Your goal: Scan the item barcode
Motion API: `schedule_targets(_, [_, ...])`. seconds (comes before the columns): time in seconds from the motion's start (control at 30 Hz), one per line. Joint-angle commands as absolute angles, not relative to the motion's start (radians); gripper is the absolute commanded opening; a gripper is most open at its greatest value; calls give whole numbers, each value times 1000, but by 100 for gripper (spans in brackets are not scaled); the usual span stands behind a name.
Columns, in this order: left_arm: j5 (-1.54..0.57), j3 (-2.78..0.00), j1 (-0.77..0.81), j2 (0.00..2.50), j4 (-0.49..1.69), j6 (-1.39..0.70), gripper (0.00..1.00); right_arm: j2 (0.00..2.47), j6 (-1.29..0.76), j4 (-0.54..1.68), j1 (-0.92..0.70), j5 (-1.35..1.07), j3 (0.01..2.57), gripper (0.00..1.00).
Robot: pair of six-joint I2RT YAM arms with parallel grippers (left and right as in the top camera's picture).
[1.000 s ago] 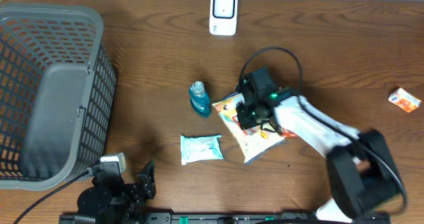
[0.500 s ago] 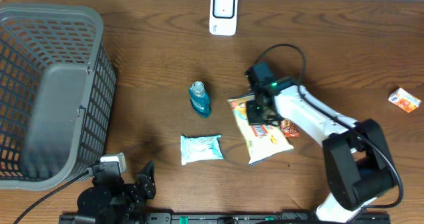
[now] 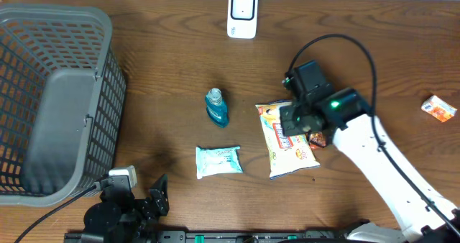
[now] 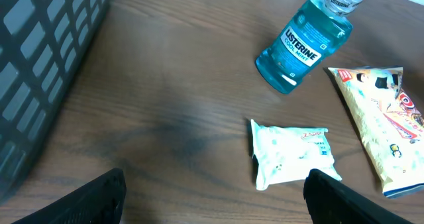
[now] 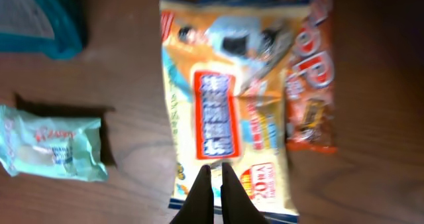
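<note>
The right gripper is clenched on nothing over the pack, which is flanked by a touching snack, wipes and a bottle. The left gripper is spread wide.

I seem to stand at a mock shop checkout: my wood-grain counter carries a grey shopping basket, a white scanner at its far edge, and packaged goods, namely a mouthwash bottle, a wipes pack, a snack bag and a small carton.
</note>
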State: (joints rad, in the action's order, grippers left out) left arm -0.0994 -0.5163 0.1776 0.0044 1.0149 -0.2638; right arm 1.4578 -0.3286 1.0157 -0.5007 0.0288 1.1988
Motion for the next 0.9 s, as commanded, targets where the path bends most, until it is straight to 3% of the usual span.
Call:
schedule_targets(0.0, [-105,-514,173,3,1016,-252,86,1486,-395,972,-546,17,1099,1])
schedule_targets(0.23, [-105,-514,173,3,1016,-252,86,1541,-673,771,-570,88,837,1])
schedule_targets(0.53, [-105,-514,173,3,1016,-252,86,1542,-673,742,-568,148,827,1])
schedule_targets(0.73, [-105,-514,173,3,1016,-252,86,1541,-600,883,-569,152,997,2])
schedule_targets(0.87, [-105,-514,173,3,1016,-252,86,1541,-585,971,-586,152,1136,21])
